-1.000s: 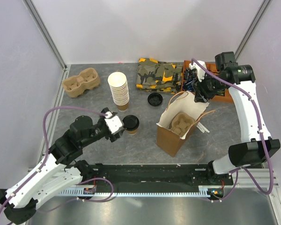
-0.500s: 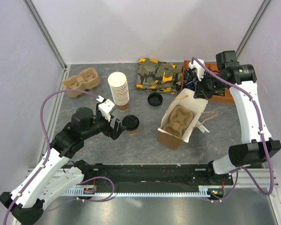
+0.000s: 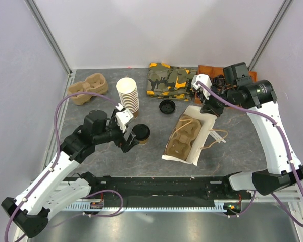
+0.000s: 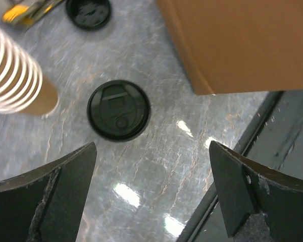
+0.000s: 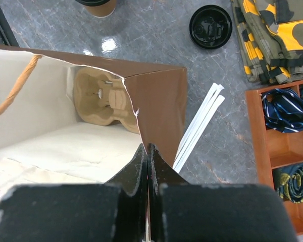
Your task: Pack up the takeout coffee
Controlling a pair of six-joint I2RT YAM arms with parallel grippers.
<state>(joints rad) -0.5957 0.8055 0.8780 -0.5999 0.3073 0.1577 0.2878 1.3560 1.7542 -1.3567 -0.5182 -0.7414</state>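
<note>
1. Since half a second ago, the paper bag (image 3: pixel 188 141) is sitting higher, tilted with its open mouth toward the overhead view. The right gripper (image 3: pixel 208 105) is sitting further in over the table.
2. The right jaws are pinching shut on the bag's torn rim. This is keeping the inside open to the overhead view, with the cardboard carrier (image 3: pixel 183 134) showing within.
3. The left gripper (image 3: pixel 128 133) is hanging with its jaws wide apart and empty, aimed at the takeout coffee (image 3: pixel 140 133).
4. The coffee is standing upright and untouched on the table, between the cup stack (image 3: pixel 127 96) and the bag.
5. Judged step: grasping the cup. The fingers should be settling either side of the paper wall, below the lid.
6. They should be closing gently and keeping the cup level, since a hard squeeze could be popping the lid.
</note>
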